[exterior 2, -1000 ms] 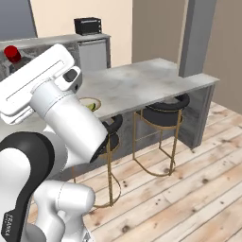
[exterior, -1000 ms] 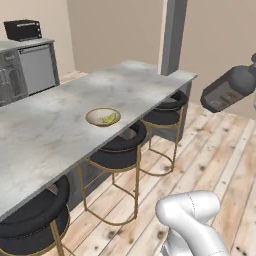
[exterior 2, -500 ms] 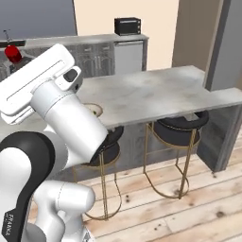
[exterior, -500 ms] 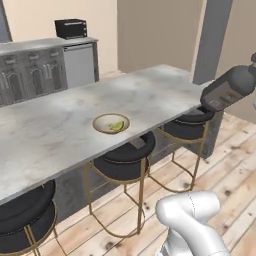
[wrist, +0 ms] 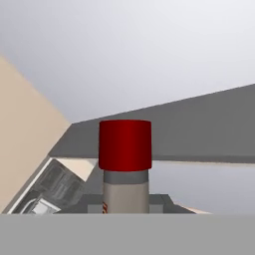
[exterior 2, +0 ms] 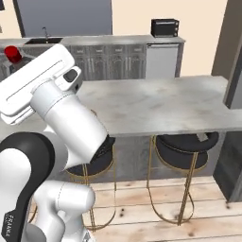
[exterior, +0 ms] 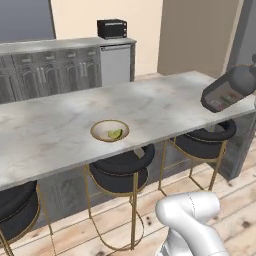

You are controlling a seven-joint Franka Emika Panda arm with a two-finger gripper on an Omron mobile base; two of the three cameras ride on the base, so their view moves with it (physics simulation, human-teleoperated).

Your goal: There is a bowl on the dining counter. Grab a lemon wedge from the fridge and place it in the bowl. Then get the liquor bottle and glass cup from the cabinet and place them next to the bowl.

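Cream walls, plank wood floor, black gold-legged stools, grey base cabinets carrying a black toaster oven.

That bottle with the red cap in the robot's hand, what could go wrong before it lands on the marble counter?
The liquor bottle is held high, so a slip might drop it onto the wooden floor. Set down carelessly, it could knock the bowl holding the lemon wedge. Placed near the dining counter edge above the stools, it might topple.

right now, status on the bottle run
Gripper shut on liquor bottle, red cap up. Lemon wedge in bowl on dining counter. No glass cup there. Counter beside bowl free.
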